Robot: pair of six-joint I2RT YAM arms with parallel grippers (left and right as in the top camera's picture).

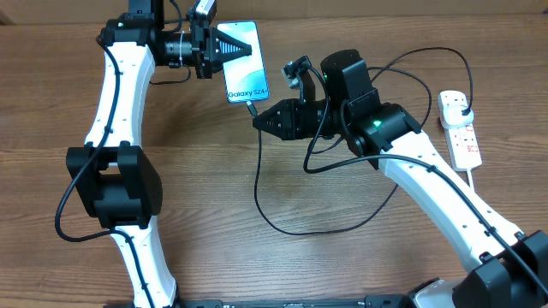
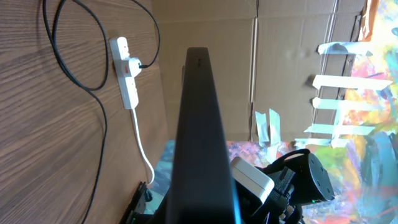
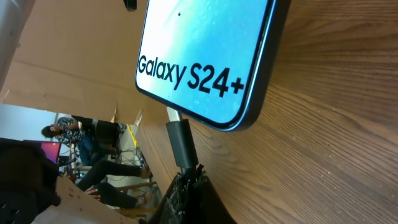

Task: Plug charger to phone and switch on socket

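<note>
The phone (image 1: 247, 77) shows its blue-white "Galaxy S24+" screen and is tilted up off the table at the back. My left gripper (image 1: 229, 49) is shut on its upper end. In the left wrist view the phone (image 2: 199, 124) appears edge-on as a dark slab. My right gripper (image 1: 259, 121) is shut on the charger's connector (image 3: 181, 142), whose silver tip meets the port in the phone's (image 3: 205, 56) bottom edge. The black charger cable (image 1: 257, 188) loops across the table to a white plug (image 1: 463, 103) seated in the white socket (image 1: 462, 133) at the far right.
The socket's thick white cord (image 1: 476, 181) runs toward the front right, beside my right arm. Cable loops lie between both arms (image 1: 342, 224). In the left wrist view the socket (image 2: 126, 74) lies far off, in front of cardboard walls (image 2: 205, 37).
</note>
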